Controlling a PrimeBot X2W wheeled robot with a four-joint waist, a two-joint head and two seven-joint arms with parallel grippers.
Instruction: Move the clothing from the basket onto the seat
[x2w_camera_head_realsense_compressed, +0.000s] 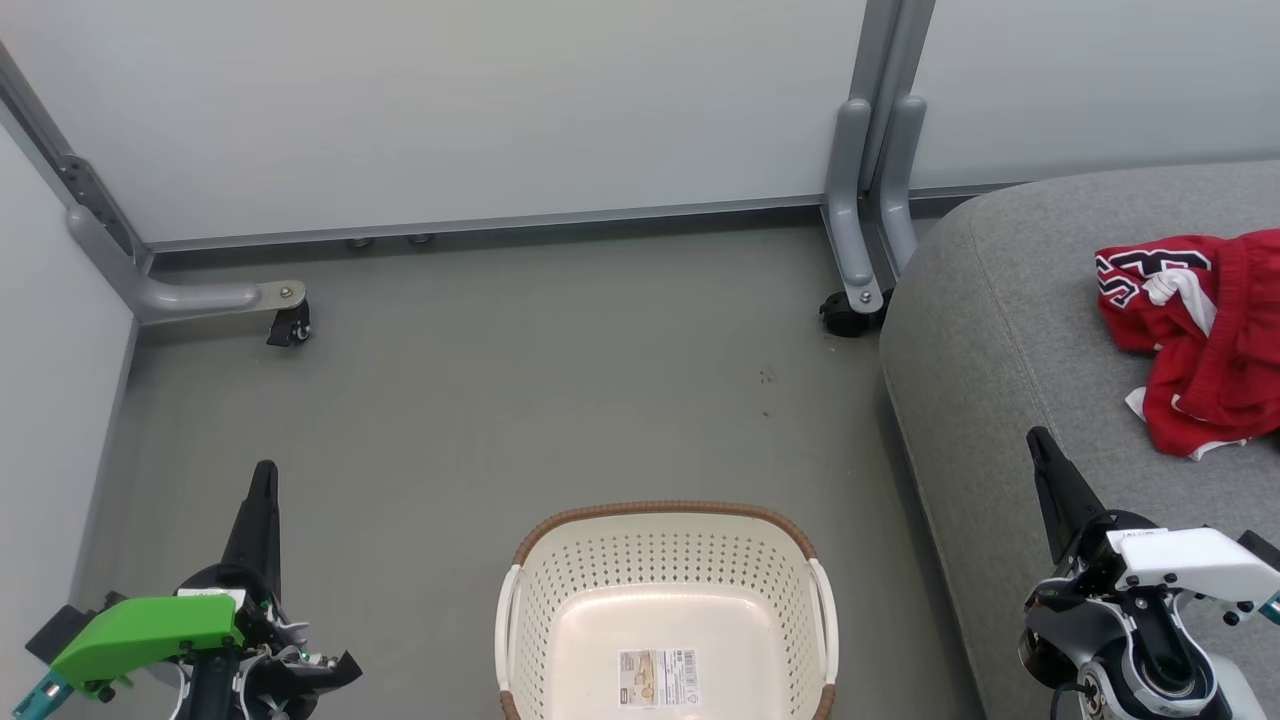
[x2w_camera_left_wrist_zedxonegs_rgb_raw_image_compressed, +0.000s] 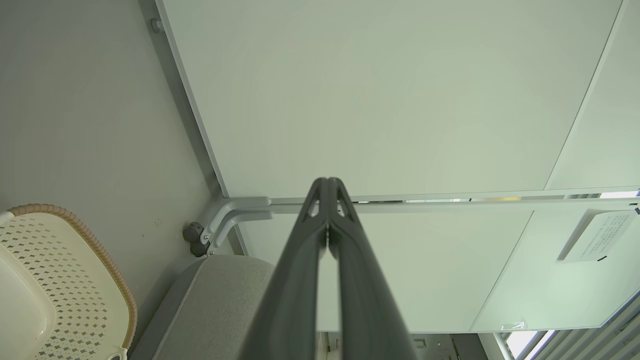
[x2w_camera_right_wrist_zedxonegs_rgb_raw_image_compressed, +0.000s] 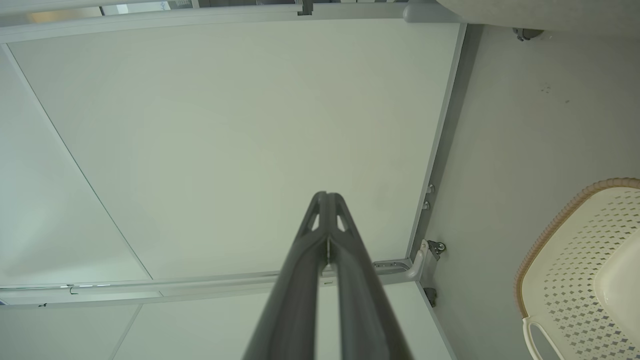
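The cream perforated basket (x2w_camera_head_realsense_compressed: 667, 600) with its brown rim stands on the floor at the bottom middle of the head view, nothing inside but a label sticker. Red clothing (x2w_camera_head_realsense_compressed: 1200, 330) with black-and-white lettering and white trim lies crumpled on the grey seat (x2w_camera_head_realsense_compressed: 1010, 330) at the right. My left gripper (x2w_camera_head_realsense_compressed: 264, 478) is at the lower left, shut, holding nothing. My right gripper (x2w_camera_head_realsense_compressed: 1037, 440) is at the lower right over the seat's front edge, shut with nothing in it. In the wrist views the left gripper (x2w_camera_left_wrist_zedxonegs_rgb_raw_image_compressed: 327, 181) and the right gripper (x2w_camera_right_wrist_zedxonegs_rgb_raw_image_compressed: 327, 195) have their tips pressed together. The basket's rim (x2w_camera_left_wrist_zedxonegs_rgb_raw_image_compressed: 100, 255) (x2w_camera_right_wrist_zedxonegs_rgb_raw_image_compressed: 550, 230) shows at the edges.
Pale partition panels (x2w_camera_head_realsense_compressed: 450, 110) on grey frames close off the back and left. Their caster feet (x2w_camera_head_realsense_compressed: 290, 325) (x2w_camera_head_realsense_compressed: 850, 310) stick out onto the grey floor (x2w_camera_head_realsense_compressed: 560, 400). A corner of the seat (x2w_camera_left_wrist_zedxonegs_rgb_raw_image_compressed: 215, 295) is in the left wrist view.
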